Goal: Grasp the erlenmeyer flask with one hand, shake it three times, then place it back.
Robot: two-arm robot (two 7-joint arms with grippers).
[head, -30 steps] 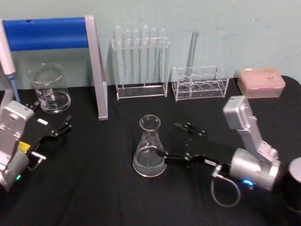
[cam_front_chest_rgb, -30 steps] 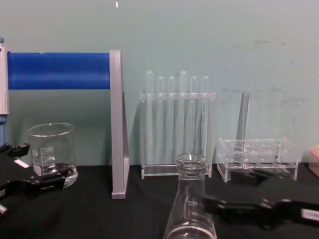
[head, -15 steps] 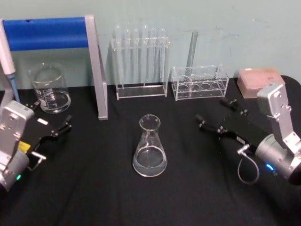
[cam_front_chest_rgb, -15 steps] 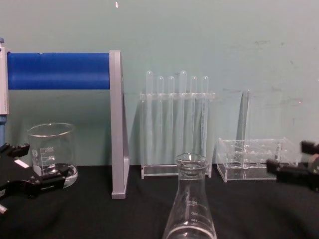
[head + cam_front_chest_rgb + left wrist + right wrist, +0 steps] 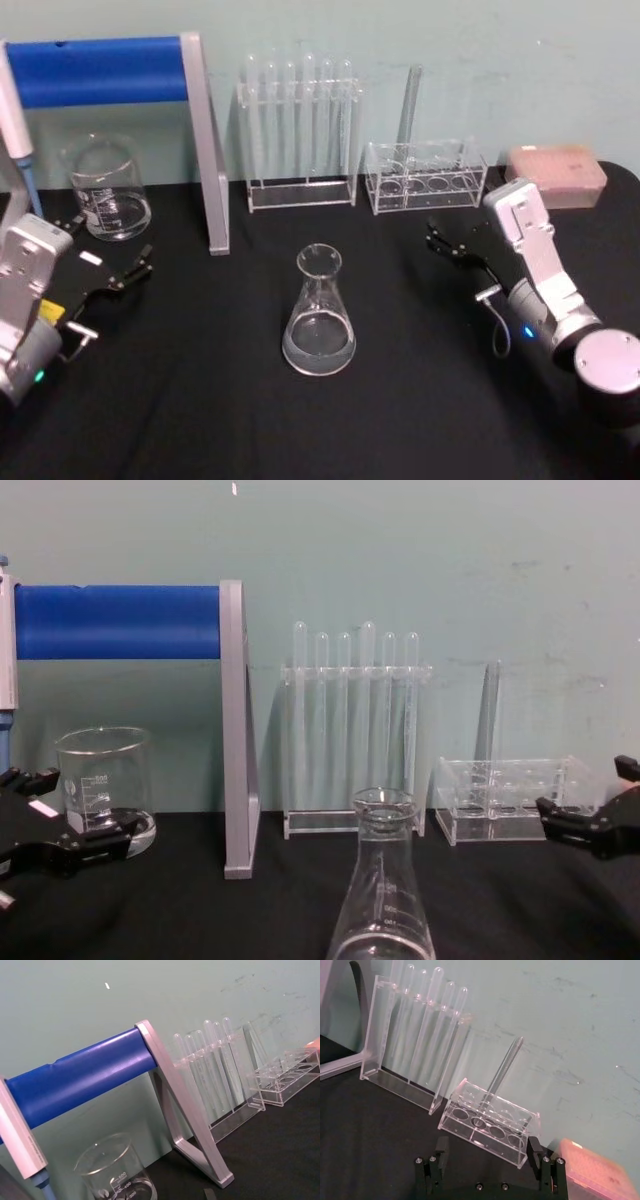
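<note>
The erlenmeyer flask (image 5: 319,318) stands upright on the black table, near the middle, with a little clear liquid at its base; it rises large at the bottom of the chest view (image 5: 382,905). Nothing touches it. My right gripper (image 5: 436,236) hangs open to the flask's right, well apart from it, with its fingers pointing at the small clear rack (image 5: 425,180). The right wrist view shows both its fingers (image 5: 440,1152) spread wide in front of that rack (image 5: 490,1120). My left gripper (image 5: 110,242) rests open at the table's left, just before the glass beaker (image 5: 105,190).
A blue bar on a grey stand (image 5: 205,150) is at the back left, with a pipette (image 5: 15,120) beside it. A tall rack of test tubes (image 5: 300,130) stands behind the flask. A pink box (image 5: 556,175) sits at the back right.
My right gripper has drawn away from the flask, moving right and back toward the small rack. The flask stays standing in place. The left arm has not moved.
</note>
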